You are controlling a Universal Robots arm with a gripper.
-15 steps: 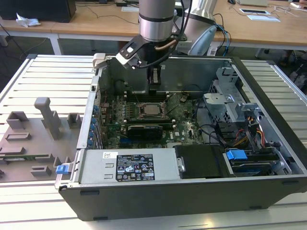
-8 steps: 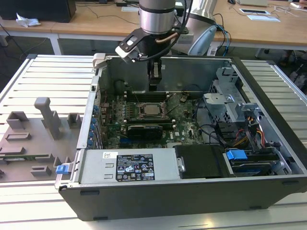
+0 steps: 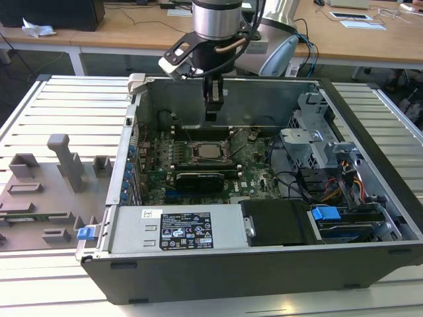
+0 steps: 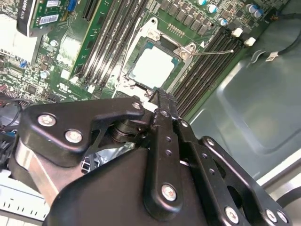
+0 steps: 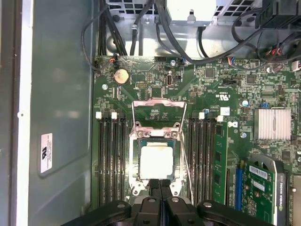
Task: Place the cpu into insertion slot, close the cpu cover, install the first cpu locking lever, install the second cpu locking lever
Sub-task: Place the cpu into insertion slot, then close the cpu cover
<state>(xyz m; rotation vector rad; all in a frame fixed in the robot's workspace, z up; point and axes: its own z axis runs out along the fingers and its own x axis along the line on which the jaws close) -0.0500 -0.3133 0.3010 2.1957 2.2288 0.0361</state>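
The cpu (image 5: 156, 161) (image 4: 153, 67) lies flat in the insertion slot (image 5: 135, 162) on the green board, its pale top showing. It is also visible in the exterior view (image 3: 210, 150). The cpu cover (image 5: 155, 136) (image 4: 186, 50) stands open at the far edge of the socket. Thin wire levers (image 5: 133, 114) (image 4: 217, 52) run beside the socket. My gripper (image 3: 211, 113) (image 5: 160, 187) (image 4: 160, 100) hangs above the board close to one edge of the socket, fingers pressed together and holding nothing.
Black memory slots (image 5: 110, 160) flank the socket on both sides. A finned heatsink (image 5: 272, 123), cable bundles (image 5: 141, 28) and the case wall (image 5: 61, 117) surround the board. The power supply (image 3: 175, 228), the drive cage (image 3: 317, 142) and a grey fixture plate (image 3: 46, 191) are in the exterior view.
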